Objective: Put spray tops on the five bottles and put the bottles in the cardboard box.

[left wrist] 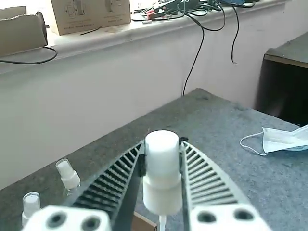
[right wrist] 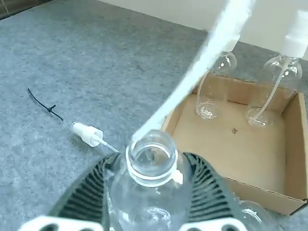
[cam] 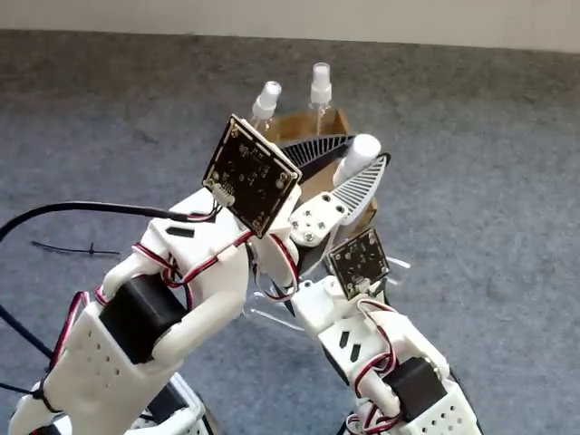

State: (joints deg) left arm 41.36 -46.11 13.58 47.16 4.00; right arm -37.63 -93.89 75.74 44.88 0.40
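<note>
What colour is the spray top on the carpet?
White; the spray top shows best in the right wrist view.

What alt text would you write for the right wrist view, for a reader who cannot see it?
The right gripper holds a clear, open bottle, with a white dip tube slanting down to its mouth. Beyond it, a cardboard box holds two spray-topped bottles; a loose spray top lies on the grey carpet beside the box.
</note>
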